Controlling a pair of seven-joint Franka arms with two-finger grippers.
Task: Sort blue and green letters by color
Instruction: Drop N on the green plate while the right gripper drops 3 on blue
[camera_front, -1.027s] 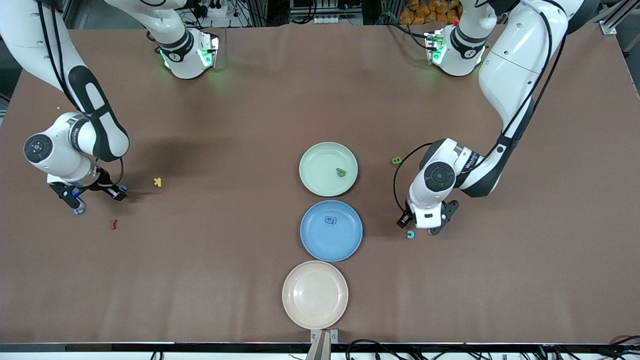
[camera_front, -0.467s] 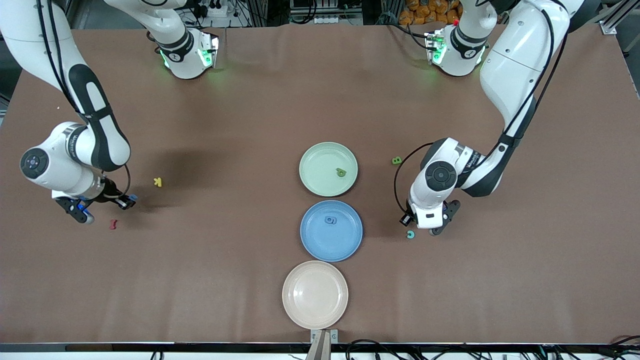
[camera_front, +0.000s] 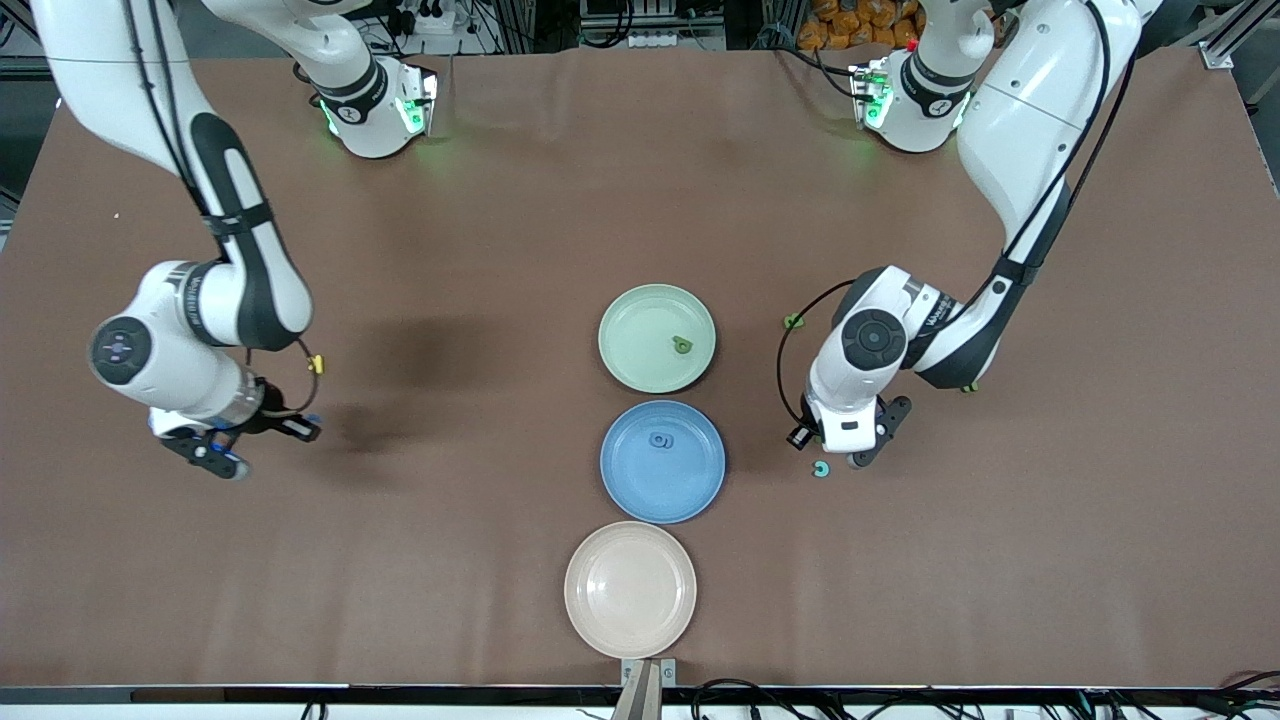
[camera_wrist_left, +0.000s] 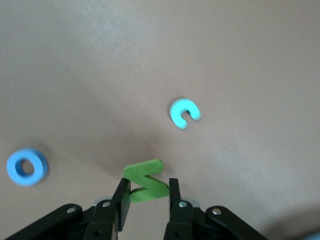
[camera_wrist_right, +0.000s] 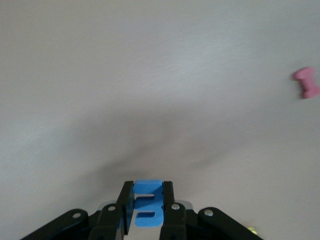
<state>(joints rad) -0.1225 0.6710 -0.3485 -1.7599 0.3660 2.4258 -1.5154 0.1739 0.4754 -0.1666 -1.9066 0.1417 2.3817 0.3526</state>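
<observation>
Both pincers loaded, raised off counter.
Left pincer clenched on green letter, over counter beside blue plate toward left arm's end, above teal C and blue O. Right pincer clenched on blue letter, over right arm's end near pink piece. Green plate: one green letter. Blue plate: one blue letter.

I count three plates, one green plate, one blue plate, one beige plate, four green letters, three blue letters, one teal C, one yellow letter, one pink I
</observation>
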